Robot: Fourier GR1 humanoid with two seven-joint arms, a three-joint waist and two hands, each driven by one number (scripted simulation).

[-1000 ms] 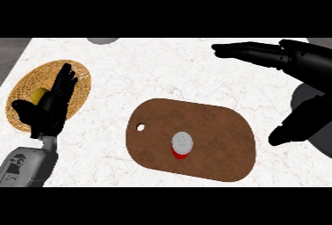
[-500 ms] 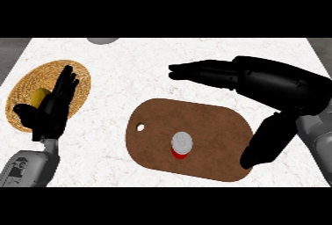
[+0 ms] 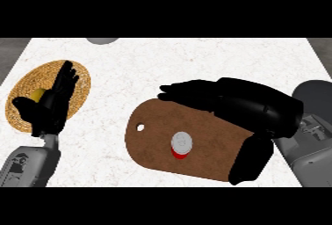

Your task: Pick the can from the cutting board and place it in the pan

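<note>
While the can (image 3: 182, 145) stands upright on the brown cutting board (image 3: 156, 145) at the centre of the frame, showing its grey lid and a sliver of red side, no hand touches it. The right hand (image 3: 250, 107) hangs over the board's upper right part, fingers stretched toward the left and close together, thumb pointing down past the board's right end; it is open and holds nothing. The can sits just below and left of that palm, clear of the fingers. At the left of the frame the left hand (image 3: 48, 107) rests open, fingers up, over a round woven mat (image 3: 81, 94) with something yellow (image 3: 37, 93) lying on it, partly hidden by the hand. The white speckled surface (image 3: 194, 61) carries board and mat well apart. A dark round shape (image 3: 314, 94), cut by the right edge, shows behind the right forearm; a grey object (image 3: 102, 40) peeks in at the top edge.
</note>
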